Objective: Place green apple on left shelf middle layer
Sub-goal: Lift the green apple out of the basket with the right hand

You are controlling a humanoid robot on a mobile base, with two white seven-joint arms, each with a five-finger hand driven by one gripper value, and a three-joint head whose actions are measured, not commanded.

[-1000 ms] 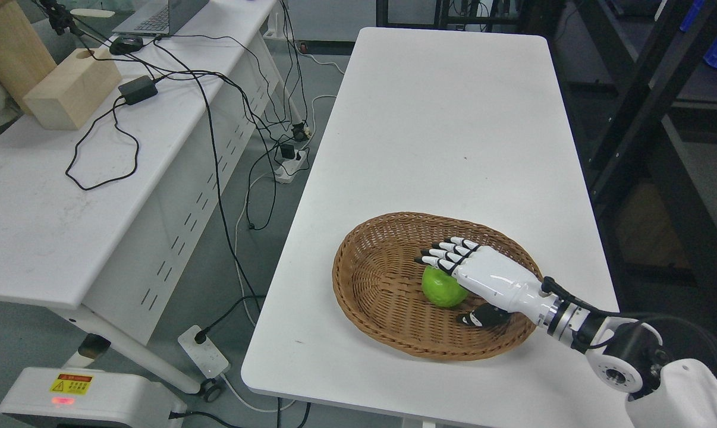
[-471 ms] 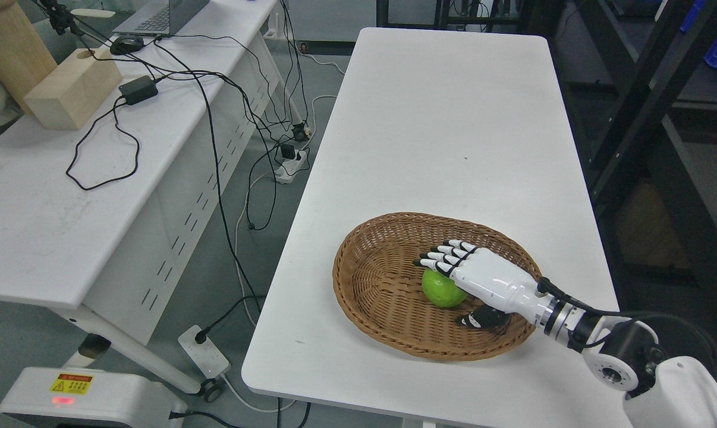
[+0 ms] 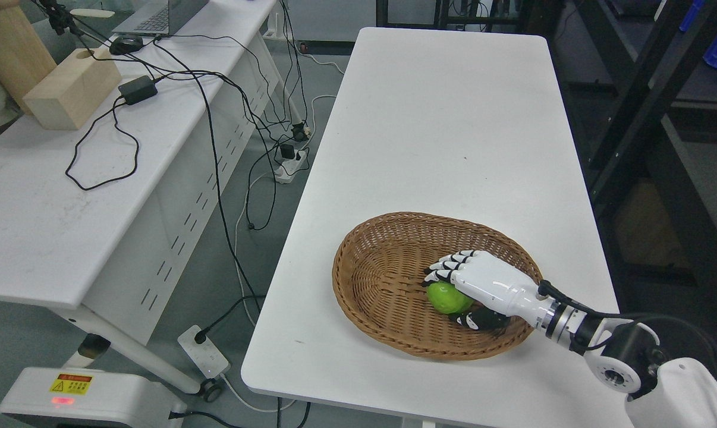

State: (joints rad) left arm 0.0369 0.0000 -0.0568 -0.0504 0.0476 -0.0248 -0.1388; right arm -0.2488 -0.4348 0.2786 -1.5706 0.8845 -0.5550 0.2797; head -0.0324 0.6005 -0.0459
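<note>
Inside one basket (image 3: 370, 285), one green apple (image 3: 446, 297); right hand (image 3: 483, 285) fingers (image 3: 445, 267) curled on it.

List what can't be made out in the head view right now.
- Green apple: its right side is covered by the right hand, so how far the grip wraps it is unclear.
- Basket: part of the floor under the hand is hidden.
- Left arm: out of frame.
- Target shelf: only dark frames at the right edge, layers indistinct.

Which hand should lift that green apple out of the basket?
The right hand: its fingers are already curled around the green apple inside the wicker basket. No left arm shows in the view.
</note>
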